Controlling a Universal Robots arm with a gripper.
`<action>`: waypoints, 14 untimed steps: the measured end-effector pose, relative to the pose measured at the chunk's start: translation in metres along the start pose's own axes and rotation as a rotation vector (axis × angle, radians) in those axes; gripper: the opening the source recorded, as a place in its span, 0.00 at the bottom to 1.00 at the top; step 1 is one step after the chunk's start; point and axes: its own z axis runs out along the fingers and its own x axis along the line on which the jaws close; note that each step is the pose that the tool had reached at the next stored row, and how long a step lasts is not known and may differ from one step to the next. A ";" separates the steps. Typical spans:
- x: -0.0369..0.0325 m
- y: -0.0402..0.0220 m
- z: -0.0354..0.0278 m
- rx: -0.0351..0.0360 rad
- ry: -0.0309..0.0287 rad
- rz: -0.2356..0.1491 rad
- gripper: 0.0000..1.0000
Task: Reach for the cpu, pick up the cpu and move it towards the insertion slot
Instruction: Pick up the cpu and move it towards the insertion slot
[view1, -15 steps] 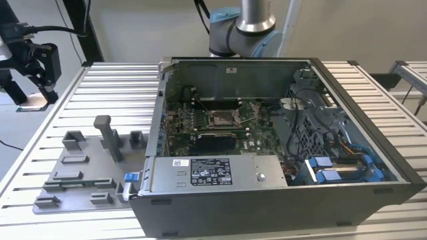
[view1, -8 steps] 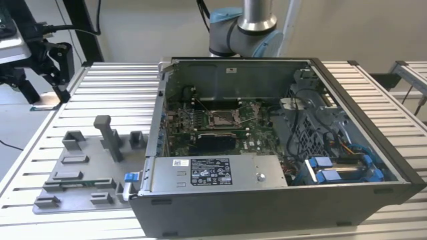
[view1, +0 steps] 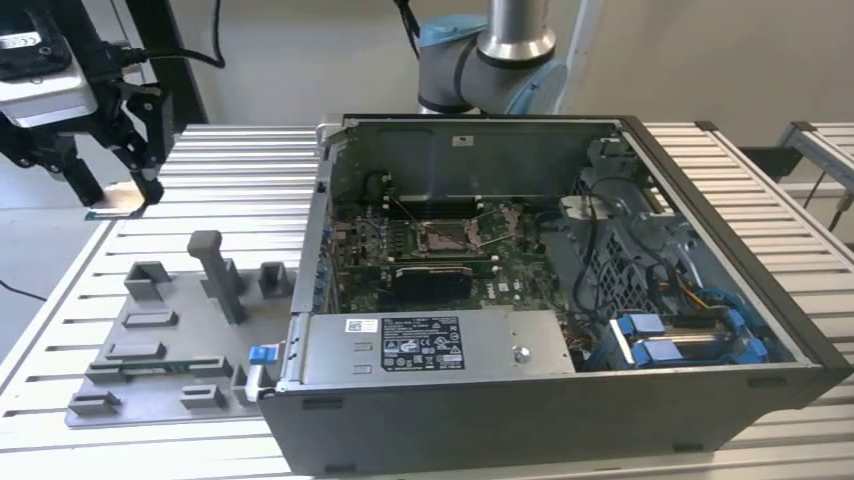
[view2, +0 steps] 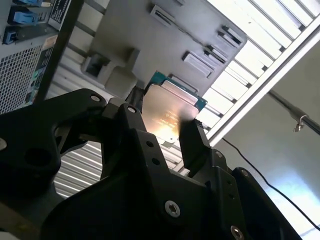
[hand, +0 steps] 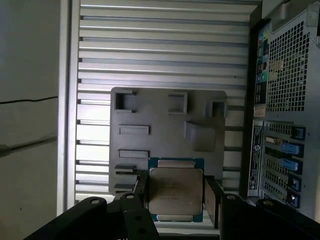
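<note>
My pincer (hand: 176, 196) is clamped on two opposite edges of the chip (hand: 176, 187), holding it flat over the far end of the ribbed table (view1: 227, 160), at the exterior view's left, beyond the grey fixture tray (view1: 160, 330). The socket (view1: 441, 236) lies well apart to the exterior view's right, down inside the open computer case (view1: 561, 390). I judge the carry goes best with the chip level, the squeeze steady, and enough height to clear the case wall.

Entry: we log a printed label (view1: 420, 343) on the power supply (view1: 501, 335) and a sticker strip (hand: 257, 150) on the computer case (hand: 287, 65); we can read no wording on either.
</note>
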 end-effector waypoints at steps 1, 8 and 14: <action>-0.0034 -0.0001 -0.0002 0.0000 0.0000 0.000 0.00; -0.0251 -0.0006 -0.0013 0.0000 0.0001 0.000 0.00; -0.0461 -0.0010 -0.0023 0.0000 0.0004 0.000 0.00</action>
